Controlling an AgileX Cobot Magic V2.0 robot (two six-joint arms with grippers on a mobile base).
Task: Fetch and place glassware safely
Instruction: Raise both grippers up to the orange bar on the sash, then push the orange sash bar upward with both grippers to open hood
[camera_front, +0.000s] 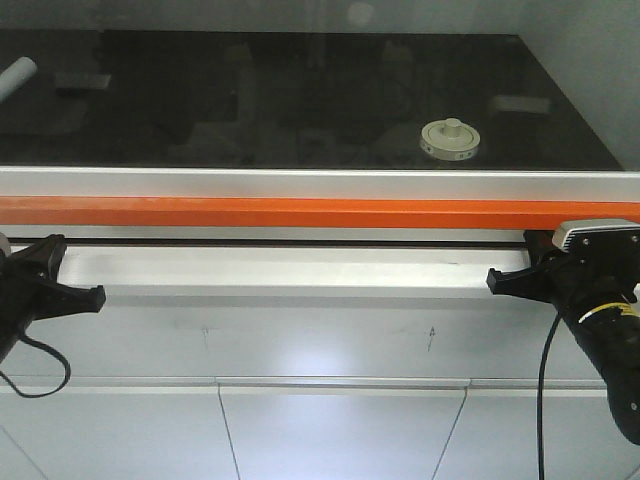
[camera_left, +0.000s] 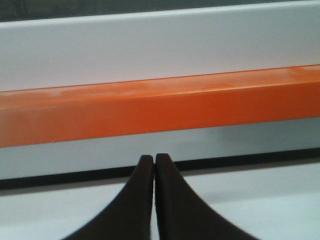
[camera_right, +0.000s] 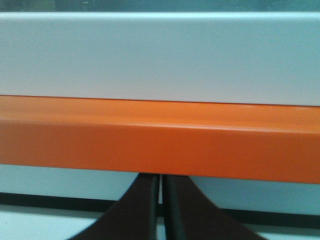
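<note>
While the lidded glass jar sits on the tabletop, contents unclear, I see left gripper and right gripper fingers closed, empty.

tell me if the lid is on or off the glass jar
On. The glass jar carries its cream-white lid level, with the knob pointing up; the glass body beneath barely shows.
</note>
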